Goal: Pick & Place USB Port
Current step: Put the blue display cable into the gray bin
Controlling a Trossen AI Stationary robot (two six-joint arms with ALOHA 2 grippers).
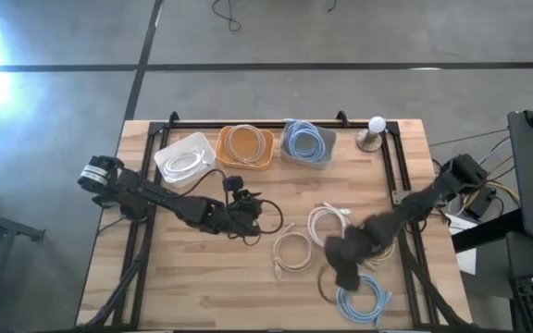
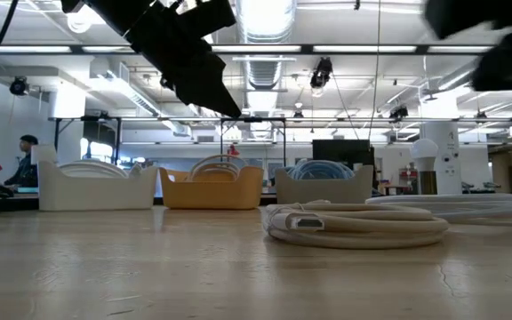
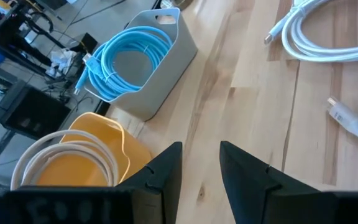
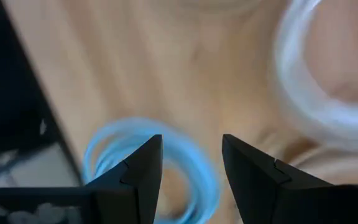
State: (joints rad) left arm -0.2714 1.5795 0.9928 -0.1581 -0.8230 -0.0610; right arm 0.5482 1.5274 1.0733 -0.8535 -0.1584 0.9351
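Right end effector (image 1: 345, 264) hovers over the near-right part of the worktop (image 1: 202, 287), fingers apart and holding nothing, just above the loose blue cable coil (image 1: 359, 301). Judged step: approach to pick, w/ the blue coil the likely target; no grasp yet. Next move calls for a descent over one strand of the coil, fingers straddling it, then a close and a carry to the grey bin (image 1: 306, 143) at the far edge, which already holds blue cable.

Left end effector (image 1: 248, 217) waits mid-worktop, fingers apart, empty, near the orange bin (image 1: 245, 146) and white bin (image 1: 183, 157).

Two white coils (image 1: 294, 250) lie loose betw. the arms.

Views differ: right wrist view shows the blue coil directly beneath the parted fingers (image 4: 138, 171), which the high view half hides under the arm. Low view shows only the white coils and three bins; blue coil not made out there. Left wrist view gives bin contents close up.
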